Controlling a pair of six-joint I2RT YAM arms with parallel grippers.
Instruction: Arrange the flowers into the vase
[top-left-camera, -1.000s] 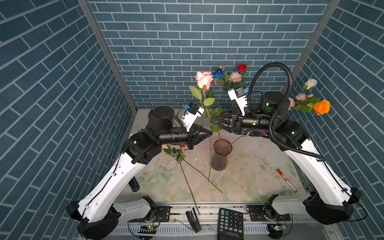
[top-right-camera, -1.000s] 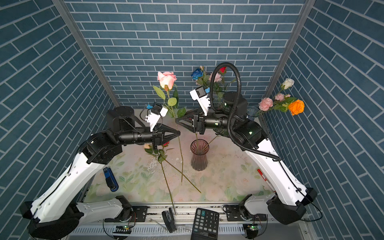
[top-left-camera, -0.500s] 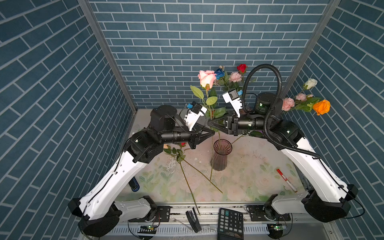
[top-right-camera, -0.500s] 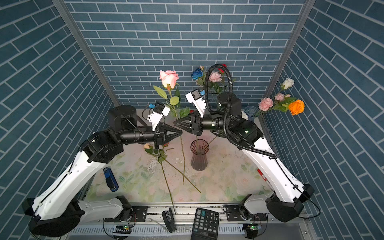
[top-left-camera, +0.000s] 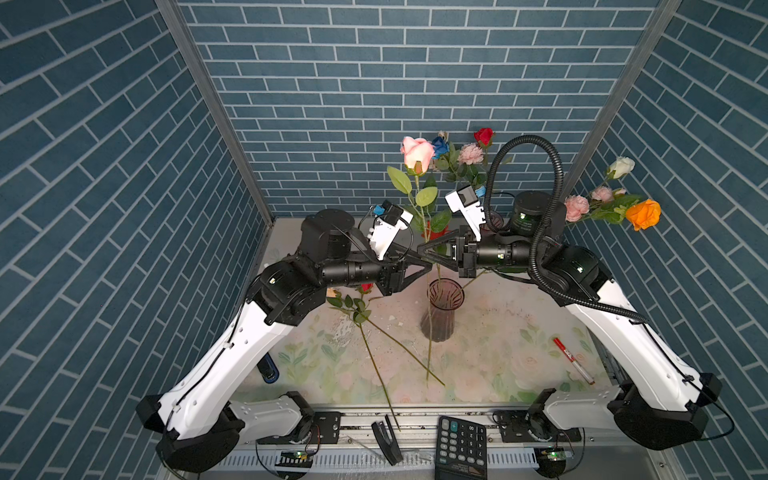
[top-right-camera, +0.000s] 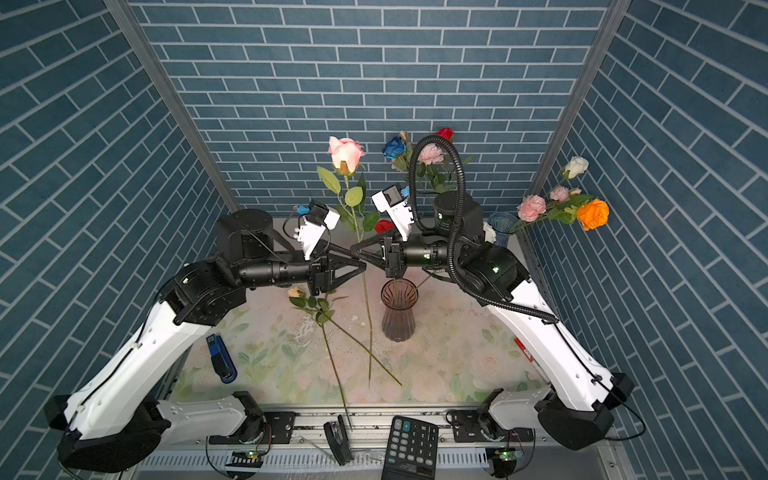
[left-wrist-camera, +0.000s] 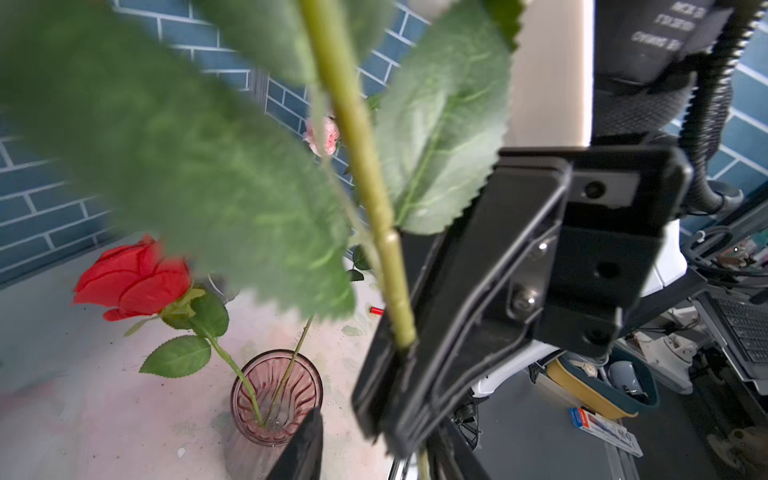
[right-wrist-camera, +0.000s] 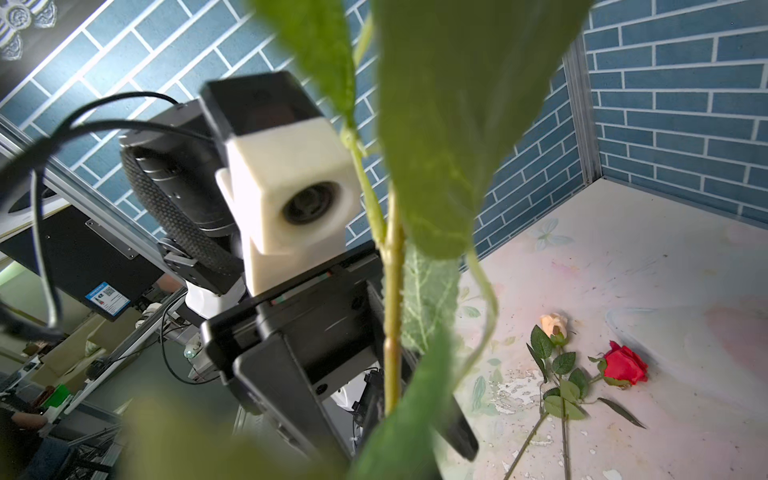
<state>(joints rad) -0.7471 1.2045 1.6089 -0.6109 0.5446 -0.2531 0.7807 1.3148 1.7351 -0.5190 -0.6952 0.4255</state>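
Note:
A pink rose (top-left-camera: 417, 153) (top-right-camera: 345, 153) stands upright in the air on its long stem (left-wrist-camera: 365, 166). My right gripper (top-left-camera: 420, 249) (top-right-camera: 353, 251) is shut on that stem, as the left wrist view shows. My left gripper (top-left-camera: 430, 264) (top-right-camera: 363, 262) sits just below it, open, its fingers (left-wrist-camera: 305, 444) apart on either side of the stem. The stem's lower end hangs outside the ribbed pink vase (top-left-camera: 440, 316) (top-right-camera: 399, 316) (left-wrist-camera: 276, 399). That vase holds a red rose (left-wrist-camera: 133, 282) and a second stem. A peach bud (right-wrist-camera: 555, 324) and another red rose (right-wrist-camera: 625, 368) lie on the mat.
A blue vase (top-right-camera: 500, 226) at the back right holds white, pink and orange blooms (top-left-camera: 643, 214). More blooms (top-left-camera: 457, 153) rise behind my right arm. A red marker (top-left-camera: 573, 359), a calculator (top-left-camera: 461, 446), a black stapler (top-left-camera: 386, 440) and a blue stick (top-right-camera: 220, 357) lie near the edges.
My right gripper has shut on the pink rose's stem. My left gripper, shut on the stem before, has opened.

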